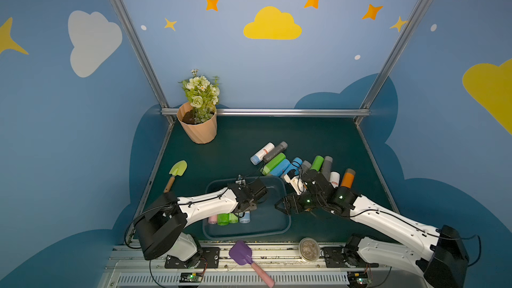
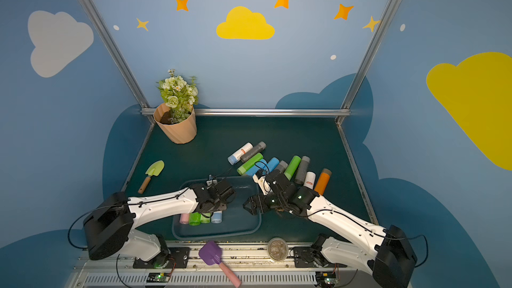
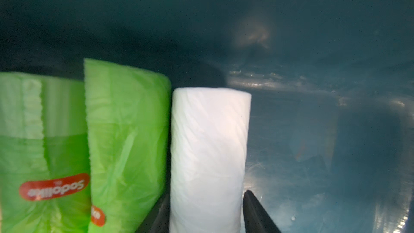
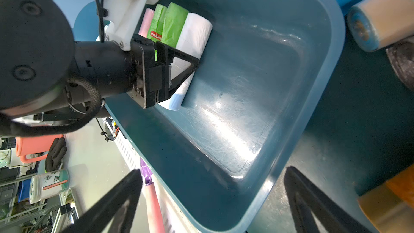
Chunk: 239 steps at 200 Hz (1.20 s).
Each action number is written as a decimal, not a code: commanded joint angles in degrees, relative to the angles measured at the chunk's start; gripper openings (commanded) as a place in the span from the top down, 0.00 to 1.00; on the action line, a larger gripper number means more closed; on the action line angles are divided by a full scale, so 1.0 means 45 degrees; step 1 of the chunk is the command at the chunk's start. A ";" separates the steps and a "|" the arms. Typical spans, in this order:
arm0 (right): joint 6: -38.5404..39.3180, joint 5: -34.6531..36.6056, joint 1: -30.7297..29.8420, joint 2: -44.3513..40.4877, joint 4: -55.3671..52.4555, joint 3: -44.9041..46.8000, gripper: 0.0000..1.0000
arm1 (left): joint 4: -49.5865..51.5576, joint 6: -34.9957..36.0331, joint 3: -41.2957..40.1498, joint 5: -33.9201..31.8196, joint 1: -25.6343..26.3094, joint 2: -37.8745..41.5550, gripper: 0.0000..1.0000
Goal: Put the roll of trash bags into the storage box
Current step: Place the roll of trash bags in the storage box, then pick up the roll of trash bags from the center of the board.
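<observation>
The storage box (image 1: pixel 249 235) (image 2: pixel 219 235) lies at the table's front middle. Inside it, at its left end, a pink roll (image 1: pixel 212 219) and two green rolls (image 1: pixel 227 218) (image 3: pixel 125 131) lie side by side. A white roll of trash bags with a pale blue end (image 1: pixel 245 217) (image 3: pixel 208 153) (image 4: pixel 195 34) rests on the box floor beside them. My left gripper (image 1: pixel 246 207) (image 3: pixel 206 196) reaches down into the box, its jaws slightly apart on either side of this roll. My right gripper (image 1: pixel 281 207) (image 4: pixel 212 170) hangs wide open and empty over the box's right rim (image 4: pixel 336 41).
Several loose rolls (image 1: pixel 299 164) in white, grey, green, blue and orange lie behind the box to the right. A peach flowerpot (image 1: pixel 198 126) stands back left, a green trowel (image 1: pixel 177 171) at left. A purple scoop (image 1: pixel 241 253) and a round jar (image 1: pixel 309 249) sit on the front rail.
</observation>
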<state>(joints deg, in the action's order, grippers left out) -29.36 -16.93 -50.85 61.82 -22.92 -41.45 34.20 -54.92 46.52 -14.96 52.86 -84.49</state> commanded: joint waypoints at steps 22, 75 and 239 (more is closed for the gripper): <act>0.0036 -0.0005 -0.0087 -0.0028 0.0168 0.0110 0.03 | 0.0997 -0.0004 0.0248 -0.0561 0.0009 0.0621 0.48; 0.0096 -0.0047 -0.0087 0.0104 0.0253 -0.0007 0.03 | 0.1399 0.0200 0.0297 -0.0689 0.0022 0.1523 0.47; 0.0432 0.0683 0.0129 0.0758 -0.0108 -0.1120 0.03 | 0.0485 0.6062 0.2211 0.0809 -0.3018 0.2322 0.39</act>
<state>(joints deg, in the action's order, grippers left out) -28.64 -16.36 -50.94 64.40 -22.31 -43.03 37.80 -36.88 52.90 -14.55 42.87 -71.24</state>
